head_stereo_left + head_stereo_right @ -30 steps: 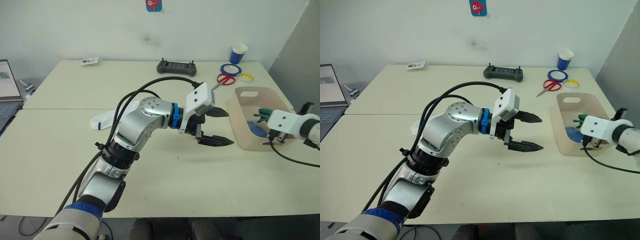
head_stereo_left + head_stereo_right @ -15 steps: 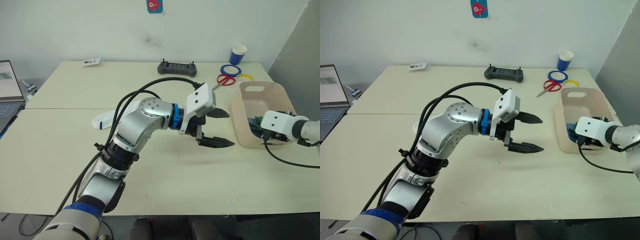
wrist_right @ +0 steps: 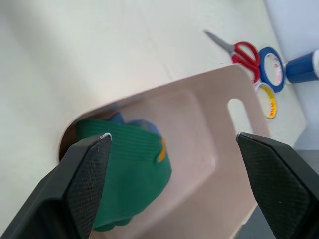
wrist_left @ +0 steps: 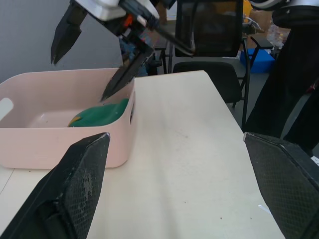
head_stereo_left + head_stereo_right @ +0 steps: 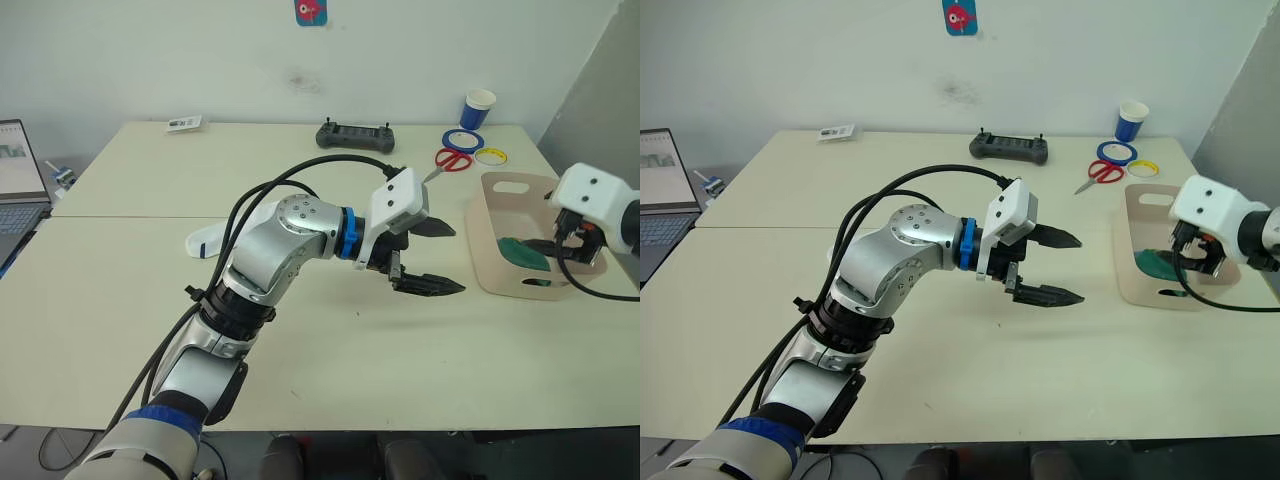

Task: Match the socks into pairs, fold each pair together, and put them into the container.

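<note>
Container: pale beige-pink plastic tub [image 5: 497, 275] with rounded corners and a slot handle cutout, at the right side of the table [image 5: 150, 290], near the right edge.
Contents: a folded dark green sock pair [image 3: 127, 172] with a yellow mark lies on the tub floor; a bit of light blue sock [image 3: 130, 122] peeks out from under it.
Right gripper [image 4: 92, 62]: hangs above the tub, fingers spread and holding nothing.
Left gripper [image 5: 435, 258]: hovers over bare table mid-scene, left of the tub, fingers spread, empty.
White sock [image 5: 215, 238]: lies on the table left of centre, largely hidden behind the left arm; its marks cannot be made out.
Far edge: red-handled scissors [image 5: 450, 160], blue tape roll [image 5: 462, 139], yellow ring [image 5: 489, 155], blue-and-white paper cup [image 5: 477, 108], black controller [image 5: 353, 135].
</note>
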Motion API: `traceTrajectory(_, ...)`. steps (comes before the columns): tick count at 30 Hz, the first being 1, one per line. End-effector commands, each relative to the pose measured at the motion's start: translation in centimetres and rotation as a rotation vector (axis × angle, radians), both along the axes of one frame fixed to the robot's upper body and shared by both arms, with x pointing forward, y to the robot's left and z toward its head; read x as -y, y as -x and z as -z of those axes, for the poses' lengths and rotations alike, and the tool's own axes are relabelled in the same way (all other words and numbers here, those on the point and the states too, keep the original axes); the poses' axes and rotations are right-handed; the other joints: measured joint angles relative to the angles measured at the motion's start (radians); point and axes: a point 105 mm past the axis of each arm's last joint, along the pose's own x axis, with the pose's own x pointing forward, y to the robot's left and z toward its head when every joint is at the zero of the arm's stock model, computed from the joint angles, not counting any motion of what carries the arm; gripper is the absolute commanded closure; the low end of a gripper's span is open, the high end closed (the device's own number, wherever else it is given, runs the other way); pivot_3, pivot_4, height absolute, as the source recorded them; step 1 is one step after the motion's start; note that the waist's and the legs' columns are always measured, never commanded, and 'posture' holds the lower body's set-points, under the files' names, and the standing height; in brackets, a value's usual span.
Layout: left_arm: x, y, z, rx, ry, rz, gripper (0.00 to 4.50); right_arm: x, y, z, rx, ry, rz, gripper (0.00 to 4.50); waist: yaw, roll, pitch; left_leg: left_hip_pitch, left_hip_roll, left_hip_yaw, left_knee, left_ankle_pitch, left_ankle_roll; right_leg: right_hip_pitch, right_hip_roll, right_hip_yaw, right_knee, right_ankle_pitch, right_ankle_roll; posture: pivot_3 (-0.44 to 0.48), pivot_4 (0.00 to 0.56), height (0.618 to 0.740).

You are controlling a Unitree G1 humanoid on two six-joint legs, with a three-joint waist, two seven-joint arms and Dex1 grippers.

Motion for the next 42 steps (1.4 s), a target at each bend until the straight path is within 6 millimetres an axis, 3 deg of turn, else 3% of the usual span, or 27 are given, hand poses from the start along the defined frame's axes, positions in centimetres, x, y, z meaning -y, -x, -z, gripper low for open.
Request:
traceTrajectory(1, 0.0, 0.6, -0.2, 0.036, 0.017, 0.021, 0.0, 1.3, -0.9, 0.0, 0.049, 0.026, 0.066, 0.17, 0.001, 0.0, 0.0, 0.0, 0.0, 0.0, 0.0, 0.0, 0.0, 0.0, 0.0, 0.0, 0.0, 0.0, 0.0, 0.0, 0.15, 0.74)
traceTrajectory(7, 0.1, 0.7, -0.1, 0.038, 0.018, 0.025, 0.0, 2.9, -2.2, 3.6, -0.026, 0.041, 0.127, 0.17, 0.0, 0.001, 0.0, 0.0, 0.0, 0.0, 0.001, 0.0, 0.0, 0.0, 0.0, 0.0, 0.0, 0.0, 0.0, 0.0, 0.15, 0.74)
traceTrajectory(10, -0.4, 0.5, 0.0, 0.042, 0.018, 0.007, 0.0, 2.9, -2.5, 2.4, 0.04, 0.061, 0.12, 0.17, 0.0, 0.002, 0.0, 0.0, 0.0, 0.001, 0.001, 0.0, 0.0, 0.0, 0.0, 0.001, 0.001, 0.0, 0.0, 0.0, 0.15, 0.74)
traceTrajectory(13, -1.7, -0.2, 0.1, 0.049, 0.026, -0.044, 0.0, 1.9, -2.3, -0.8, 0.17, 0.06, 0.093, 0.17, -0.005, 0.004, 0.0, 0.0, 0.0, 0.001, 0.001, 0.0, 0.0, -0.001, 0.0, 0.001, 0.001, 0.0, 0.0, 0.0, 0.15, 0.74)
traceTrajectory(15, -3.0, -0.9, 0.0, 0.051, 0.063, -0.099, 0.0, 0.7, -1.9, -3.0, 0.266, 0.03, 0.063, 0.17, -0.006, 0.005, -0.001, 0.0, 0.0, 0.001, 0.001, 0.0, 0.0, -0.001, 0.0, 0.001, 0.001, 0.0, 0.0, 0.0, 0.15, 0.74)
traceTrajectory(17, -4.8, -2.1, 0.2, 0.088, 0.103, -0.202, 0.0, -2.0, -0.8, -4.8, 0.357, -0.059, -0.031, 0.17, -0.007, 0.005, -0.001, 0.0, 0.001, 0.0, 0.001, 0.0, 0.0, -0.001, 0.0, 0.001, 0.002, 0.0, 0.0, 0.0, 0.15, 0.74)
traceTrajectory(20, -8.2, -2.4, 1.9, 0.099, 0.078, -0.283, 0.0, -6.5, 1.8, -5.1, 0.409, -0.237, -0.18, 0.17, -0.007, 0.005, -0.001, 0.001, 0.002, -0.001, 0.001, 0.0, 0.0, 0.0, 0.001, 0.0, 0.002, 0.0, 0.0, 0.0, 0.15, 0.74)
traceTrajectory(22, -10.8, -2.5, 3.2, 0.098, 0.052, -0.367, 0.0, -9.0, 3.3, -4.2, 0.411, -0.35, -0.24, 0.17, -0.005, 0.005, -0.001, 0.0, 0.003, -0.002, 0.0, 0.0, 0.0, 0.0, 0.002, -0.001, 0.002, 0.0, 0.0, 0.0, 0.15, 0.74)
traceTrajectory(25, -15.9, -2.9, 5.3, 0.111, 0.019, -0.557, 0.0, -13.1, 5.7, -0.8, 0.345, -0.495, -0.335, 0.17, 0.002, 0.005, -0.001, -0.001, 0.003, -0.004, 0.001, 0.0, 0.0, 0.0, 0.001, -0.002, 0.002, 0.001, -0.002, 0.0, 0.15, 0.74)
traceTrajectory(28, -20.2, -3.0, 7.2, 0.076, 0.025, -0.757, 0.0, -15.7, 7.4, 3.1, 0.227, -0.588, -0.375, 0.17, 0.011, 0.005, -0.001, -0.001, 0.002, -0.003, 0.001, 0.0, 0.0, 0.0, 0.0, -0.002, 0.001, 0.002, -0.003, 0.0, 0.15, 0.74)
traceTrajectory(31, -23.2, -3.0, 8.9, 0.112, 0.014, -0.907, 0.0, -17.0, 8.6, 5.5, 0.133, -0.648, -0.393, 0.17, 0.022, 0.005, -0.001, -0.001, 0.001, -0.003, 0.002, 0.0, 0.0, 0.0, -0.001, -0.002, 0.001, 0.0, -0.001, 0.0, 0.15, 0.74)
traceTrajectory(36, -27.8, -3.1, 10.8, 0.097, 0.045, -1.17, 0.0, -17.6, 9.5, 7.8, 0.014, -0.749, -0.375, 0.08, 0.021, 0.003, -0.002, -0.001, 0.001, -0.002, 0.006, 0.0, 0.0, 0.001, -0.001, -0.002, 0.001, 0.005, -0.003, 0.0, 0.15, 0.74)
traceTrajectory(39, -29.4, -2.9, 11.4, 0.116, 0.022, -1.225, 0.0, -18.3, 10.0, 7.9, -0.032, -0.779, -0.414, 0.08, 0.016, 0.002, -0.002, 0.0, 0.003, -0.002, 0.006, 0.0, 0.0, 0.001, 0.001, -0.002, 0.001, 0.006, -0.004, 0.0, 0.15, 0.74)
traceTrajectory(42, -30.3, -4.0, 10.8, 0.173, 0.002, -1.252, 0.0, -18.7, 10.0, 7.7, -0.028, -0.782, -0.422, 0.08, 0.017, 0.002, -0.002, 0.0, 0.003, -0.002, 0.006, 0.0, 0.0, 0.001, 0.001, -0.002, 0.001, 0.006, -0.004, 0.0, 0.15, 0.74)
